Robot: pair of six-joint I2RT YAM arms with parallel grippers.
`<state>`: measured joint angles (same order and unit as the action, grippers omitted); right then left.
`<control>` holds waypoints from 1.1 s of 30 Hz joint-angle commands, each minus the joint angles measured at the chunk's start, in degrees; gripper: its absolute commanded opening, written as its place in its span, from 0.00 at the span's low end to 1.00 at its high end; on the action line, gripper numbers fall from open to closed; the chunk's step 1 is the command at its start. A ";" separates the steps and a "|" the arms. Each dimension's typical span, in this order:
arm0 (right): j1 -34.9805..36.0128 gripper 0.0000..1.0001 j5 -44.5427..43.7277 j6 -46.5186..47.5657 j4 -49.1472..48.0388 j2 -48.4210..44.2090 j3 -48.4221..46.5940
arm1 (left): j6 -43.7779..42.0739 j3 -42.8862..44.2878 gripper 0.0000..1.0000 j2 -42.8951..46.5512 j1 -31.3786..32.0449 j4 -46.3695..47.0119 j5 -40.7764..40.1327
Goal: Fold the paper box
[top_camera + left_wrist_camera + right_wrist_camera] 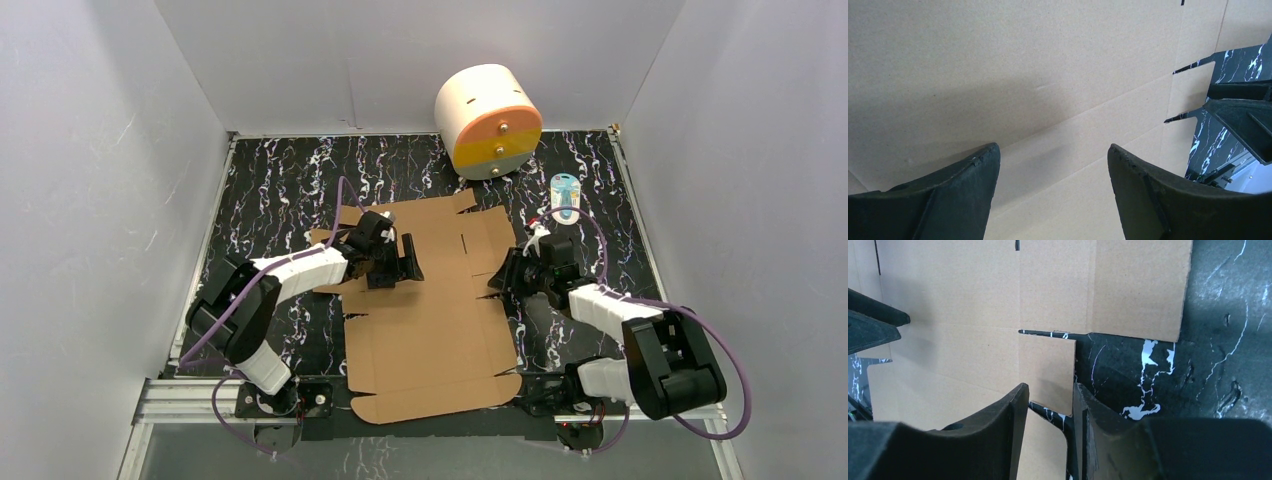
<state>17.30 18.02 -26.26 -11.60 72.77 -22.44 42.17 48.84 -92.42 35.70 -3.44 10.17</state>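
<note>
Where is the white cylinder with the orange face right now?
In the top view, the white cylinder sits at the far edge of the table, right of centre, just beyond the flat paper box.

The left gripper's (1053, 150) jaws stand spread wide over the flat, creased box (1023, 65); at right, its cut slots (1188, 67) open onto the marbled table (1243, 60), where the right gripper (1235, 102) sits at the cardboard's edge.
</note>
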 commanded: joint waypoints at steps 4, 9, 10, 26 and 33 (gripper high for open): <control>1.71 0.41 5.27 1.54 5.57 -4.82 -5.67 | 0.63 0.87 0.76 -2.67 1.54 -0.70 -0.42; 4.64 0.34 0.32 2.71 9.65 -5.45 -8.57 | 0.46 1.15 0.76 -2.75 1.57 -0.55 -0.77; 5.73 0.35 -1.19 2.97 10.45 -5.47 -9.22 | 0.45 1.17 0.76 -2.78 1.64 -0.52 -0.77; 21.44 0.43 -19.18 2.45 16.35 0.27 -16.87 | 0.87 0.73 0.76 -2.51 1.64 0.55 -0.45; 24.04 0.44 -22.75 1.74 16.33 3.25 -17.92 | 0.89 0.27 0.77 -1.28 1.65 0.89 -0.76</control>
<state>40.34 -1.48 -23.81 5.02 75.59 -38.17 42.68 49.69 -93.38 36.51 -2.87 9.65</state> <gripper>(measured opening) 0.436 0.764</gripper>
